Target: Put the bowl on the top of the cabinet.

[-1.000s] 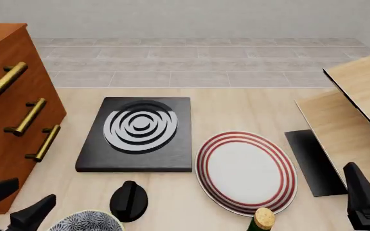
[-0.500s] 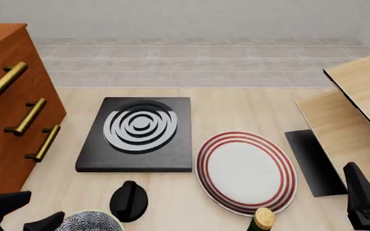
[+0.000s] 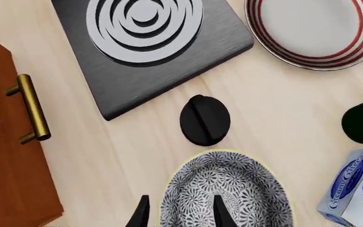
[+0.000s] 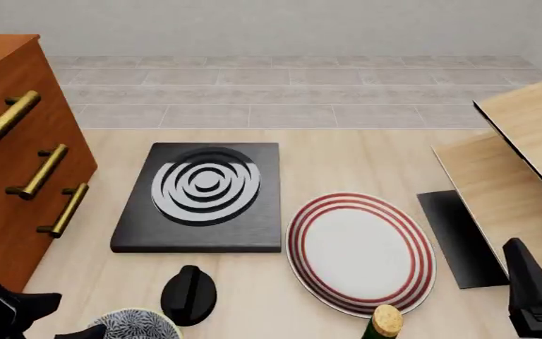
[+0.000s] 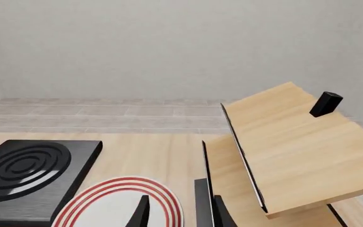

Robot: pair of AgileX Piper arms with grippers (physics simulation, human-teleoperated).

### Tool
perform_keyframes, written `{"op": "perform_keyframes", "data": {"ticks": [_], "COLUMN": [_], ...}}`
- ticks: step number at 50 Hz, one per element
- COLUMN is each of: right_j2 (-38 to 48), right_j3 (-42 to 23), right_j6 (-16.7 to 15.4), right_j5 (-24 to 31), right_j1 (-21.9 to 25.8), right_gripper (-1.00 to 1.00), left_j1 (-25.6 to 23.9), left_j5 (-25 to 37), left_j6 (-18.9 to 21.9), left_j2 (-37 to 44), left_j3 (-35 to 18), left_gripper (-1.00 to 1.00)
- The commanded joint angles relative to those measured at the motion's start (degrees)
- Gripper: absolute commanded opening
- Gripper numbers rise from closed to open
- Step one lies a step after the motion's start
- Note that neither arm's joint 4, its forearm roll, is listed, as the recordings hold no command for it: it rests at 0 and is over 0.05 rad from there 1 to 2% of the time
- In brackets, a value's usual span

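1. two arms at the near edge of the table (image 4: 346, 152); left gripper (image 3: 178, 215) low at near left, right gripper (image 5: 178, 213) at near right.
2. left jaws parted narrowly, straddling the bowl's left rim: one finger inside, one outside; firm contact not discernible.
3. bowl (image 3: 226, 196) resting on table at near left, just near of a black knob (image 3: 205, 119), right of the cabinet (image 4: 8, 176).
4. right jaws parted narrowly, holding nothing, to the right of the red-ringed plate (image 4: 360, 251).
5. black burner block (image 4: 203, 196) farther back, between cabinet and plate.
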Motion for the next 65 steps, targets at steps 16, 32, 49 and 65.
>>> {"op": "perform_keyframes", "data": {"ticks": [16, 32, 49, 65], "right_j2": [0.0, 0.0, 0.0, 0.0], "right_j3": [0.0, 0.0, 0.0, 0.0], "right_j6": [0.0, 0.0, 0.0, 0.0], "right_j5": [0.0, 0.0, 0.0, 0.0], "right_j1": [0.0, 0.0, 0.0, 0.0], "right_gripper": [1.00, 1.00, 1.00, 1.00], "left_j1": [0.9, 1.6, 3.2, 3.4], "left_j5": [-4.0, -5.6, -8.3, -12.1], "left_j6": [-1.0, -1.0, -0.7, -0.6], "left_j2": [1.8, 2.9, 5.0, 7.8], "left_j3": [5.5, 8.1, 9.7, 11.6], "left_gripper": [1.00, 1.00, 1.00, 1.00]}}
